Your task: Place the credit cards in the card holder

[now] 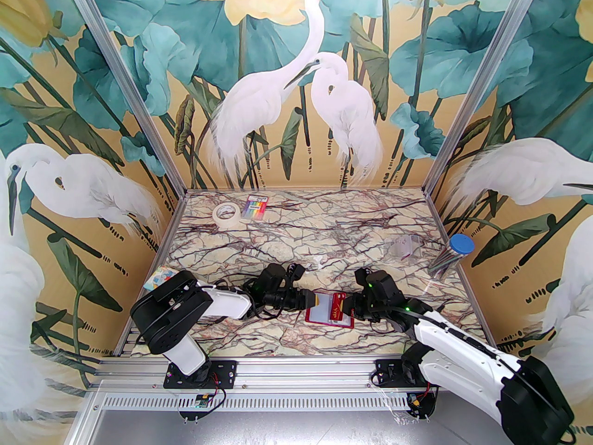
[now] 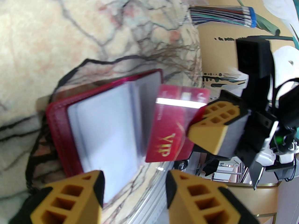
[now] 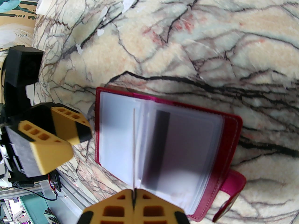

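Right fingers (image 3: 135,196) clamp a red card (image 2: 170,129), edge-on to their camera; face-on to left's; left fingers (image 3: 67,141) apart.

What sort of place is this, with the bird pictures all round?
Probably a robot test booth, not a home: two arms bolted to a metal rail, printed heron walls in an aluminium frame, a marble-look table.
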Available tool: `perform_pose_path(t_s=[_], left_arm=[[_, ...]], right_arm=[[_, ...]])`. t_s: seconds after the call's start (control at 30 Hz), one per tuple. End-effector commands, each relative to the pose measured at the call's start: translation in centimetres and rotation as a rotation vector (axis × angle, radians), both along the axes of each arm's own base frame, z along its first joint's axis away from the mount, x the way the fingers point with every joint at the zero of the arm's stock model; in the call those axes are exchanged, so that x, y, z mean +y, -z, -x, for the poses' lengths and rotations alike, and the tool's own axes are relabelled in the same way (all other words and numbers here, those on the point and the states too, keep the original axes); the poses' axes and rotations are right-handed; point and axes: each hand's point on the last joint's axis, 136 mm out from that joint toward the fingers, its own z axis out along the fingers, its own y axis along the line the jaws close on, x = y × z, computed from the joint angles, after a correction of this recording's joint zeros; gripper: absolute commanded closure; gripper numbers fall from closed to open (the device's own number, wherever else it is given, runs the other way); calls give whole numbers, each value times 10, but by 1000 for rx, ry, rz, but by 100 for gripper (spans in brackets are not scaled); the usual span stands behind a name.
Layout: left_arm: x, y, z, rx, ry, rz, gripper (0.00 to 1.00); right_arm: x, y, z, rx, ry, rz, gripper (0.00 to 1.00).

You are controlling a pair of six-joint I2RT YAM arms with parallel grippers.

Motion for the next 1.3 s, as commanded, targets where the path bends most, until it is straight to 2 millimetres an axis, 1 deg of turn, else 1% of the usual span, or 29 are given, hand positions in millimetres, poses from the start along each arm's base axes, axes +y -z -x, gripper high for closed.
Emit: perform_pose_path(t_s=[0.0, 0.27, 0.5, 1.27], left_arm=[[-2, 6, 2, 10, 14, -27, 52], [2, 14, 5, 34, 3, -54, 53], [3, 16, 4, 34, -3, -60, 53], [7, 21, 4, 38, -17, -81, 53]], right_arm=[[2, 1, -2, -3, 5, -21, 100], [1, 6, -2, 8, 7, -18, 100], [5, 7, -3, 3, -5, -44, 100], [4, 16, -2, 35, 2, -51, 100]])
